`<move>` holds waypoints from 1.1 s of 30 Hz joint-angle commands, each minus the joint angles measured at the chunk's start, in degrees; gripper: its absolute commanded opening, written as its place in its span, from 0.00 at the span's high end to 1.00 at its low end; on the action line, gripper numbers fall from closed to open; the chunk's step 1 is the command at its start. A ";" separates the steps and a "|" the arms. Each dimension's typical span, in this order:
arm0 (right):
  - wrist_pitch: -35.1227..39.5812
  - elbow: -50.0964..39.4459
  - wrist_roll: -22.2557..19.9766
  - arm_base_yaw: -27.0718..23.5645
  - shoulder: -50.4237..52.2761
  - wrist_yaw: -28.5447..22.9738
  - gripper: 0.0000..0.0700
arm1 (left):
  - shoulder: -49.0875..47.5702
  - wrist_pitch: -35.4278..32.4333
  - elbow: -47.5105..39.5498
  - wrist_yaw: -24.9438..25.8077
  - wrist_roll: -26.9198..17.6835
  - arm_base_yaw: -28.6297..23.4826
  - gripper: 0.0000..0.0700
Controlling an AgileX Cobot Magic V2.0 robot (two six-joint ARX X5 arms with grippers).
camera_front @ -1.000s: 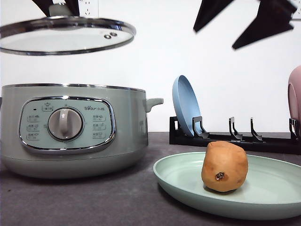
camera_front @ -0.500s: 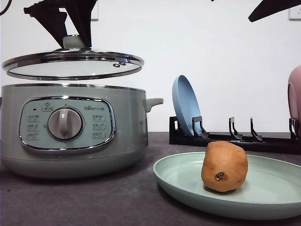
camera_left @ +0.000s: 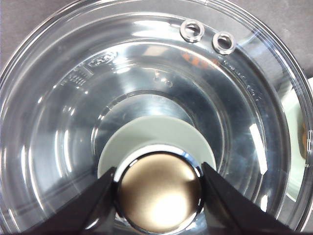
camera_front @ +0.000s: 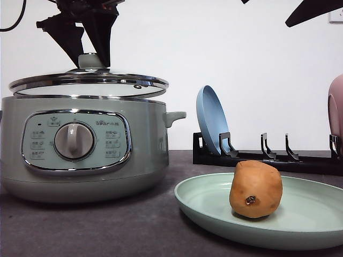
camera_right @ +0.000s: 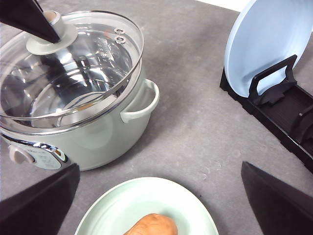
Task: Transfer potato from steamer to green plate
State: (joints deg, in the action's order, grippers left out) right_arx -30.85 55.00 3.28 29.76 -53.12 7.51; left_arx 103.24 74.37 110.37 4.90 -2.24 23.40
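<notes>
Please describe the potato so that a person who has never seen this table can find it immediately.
Start from the large sage-green steamer on the left of the dark table. To its right, nearer the camera, lies the wide green plate, and the potato stands on it. It is the only orange-brown, egg-shaped thing here, with one small dark spot low on its front; the blue plate stands upright in the black rack behind.

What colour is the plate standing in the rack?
Light blue plate, upright in the black rack; clearest in the front view.
</notes>
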 commanded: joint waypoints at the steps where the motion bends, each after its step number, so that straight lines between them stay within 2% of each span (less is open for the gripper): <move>1: 0.31 1.05 0.56 0.33 -0.32 -0.08 0.05 | 0.24 -0.83 1.63 0.02 -0.33 0.26 1.00; 11: 0.33 1.05 0.56 0.33 -0.33 -0.09 0.05 | 0.24 -0.94 -1.18 -0.06 -0.88 0.62 1.00; 33: 0.09 1.05 0.56 0.33 -0.31 -0.06 0.05 | 2.01 -2.02 -1.60 -0.89 -1.41 0.85 1.00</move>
State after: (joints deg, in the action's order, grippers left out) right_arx -31.05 55.00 3.29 29.76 -53.12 7.50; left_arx 103.63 73.50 107.55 3.93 -2.95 23.92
